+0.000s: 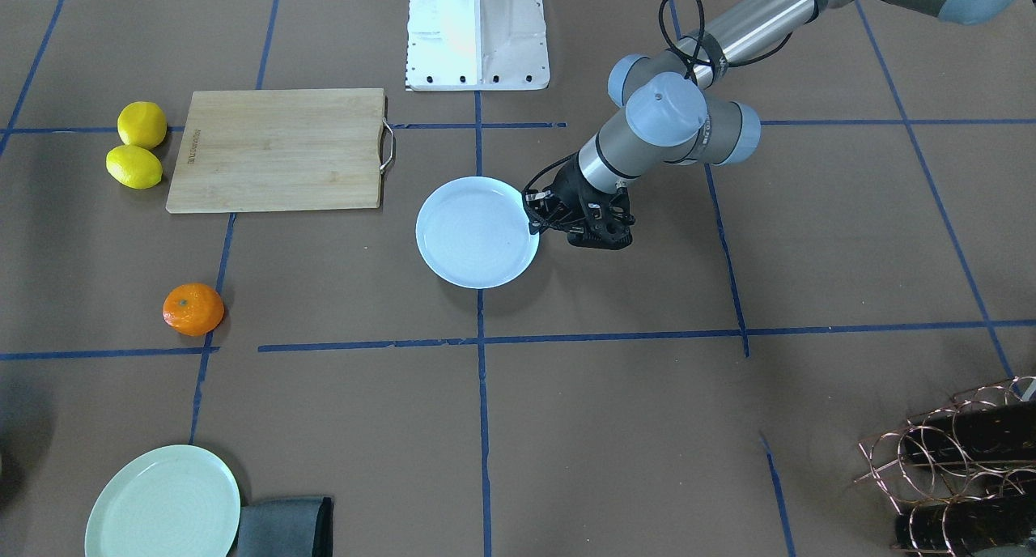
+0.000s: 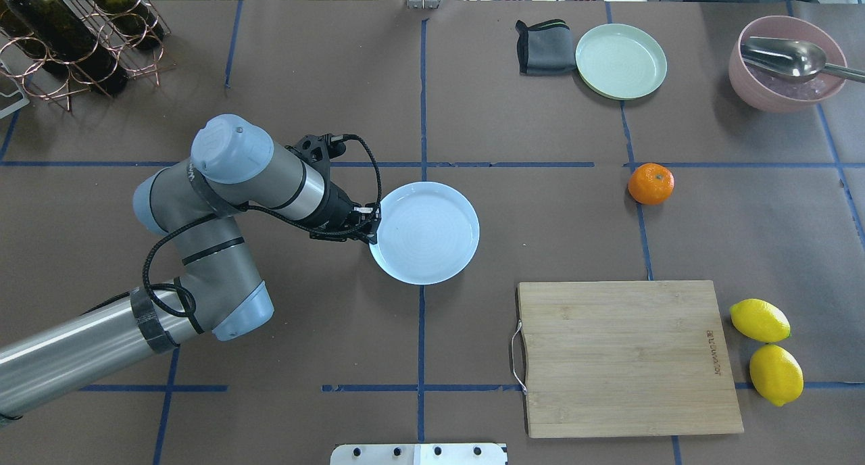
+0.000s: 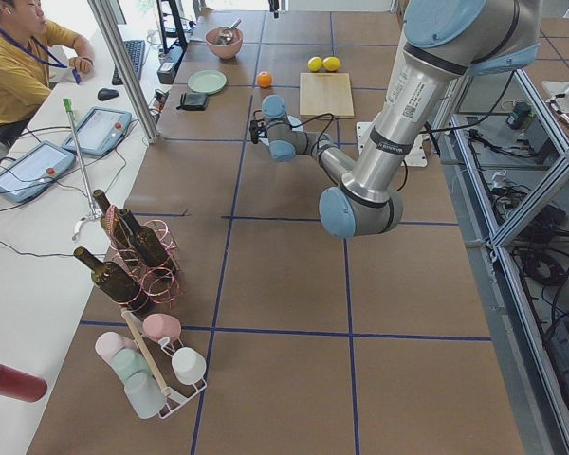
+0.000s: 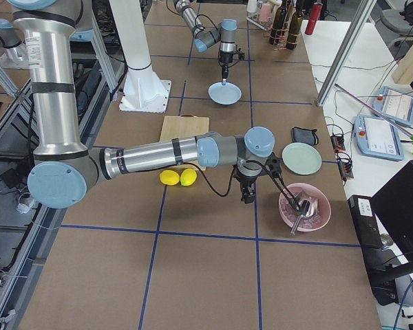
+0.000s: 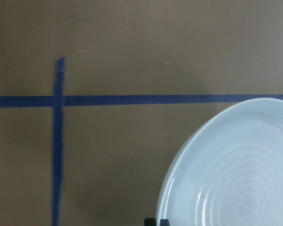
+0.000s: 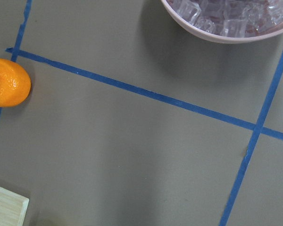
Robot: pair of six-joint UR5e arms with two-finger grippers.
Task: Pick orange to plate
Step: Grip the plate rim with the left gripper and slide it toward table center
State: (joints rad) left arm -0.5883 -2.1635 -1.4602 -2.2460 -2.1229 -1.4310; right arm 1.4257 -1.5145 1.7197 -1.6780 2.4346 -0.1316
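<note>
The orange (image 2: pixel 651 183) lies alone on the brown table, far to the right of the pale bluish-white plate (image 2: pixel 424 232). My left gripper (image 2: pixel 369 226) points down at the plate's left rim, and its fingers look shut on that rim. In the left wrist view the plate (image 5: pixel 236 174) fills the lower right, with a dark fingertip (image 5: pixel 156 221) at its edge. My right gripper (image 4: pixel 248 198) hangs low between the lemons and the pink bowl; whether it is open or shut I cannot tell. Its wrist view has the orange (image 6: pixel 8 89) at the left edge.
A wooden cutting board (image 2: pixel 628 357) lies at the near right, with two lemons (image 2: pixel 767 347) beside it. A pale green plate (image 2: pixel 620 61), a grey cloth (image 2: pixel 540 46) and a pink bowl (image 2: pixel 784 63) with ice and a spoon stand at the back right. A bottle rack (image 2: pixel 67 39) is back left.
</note>
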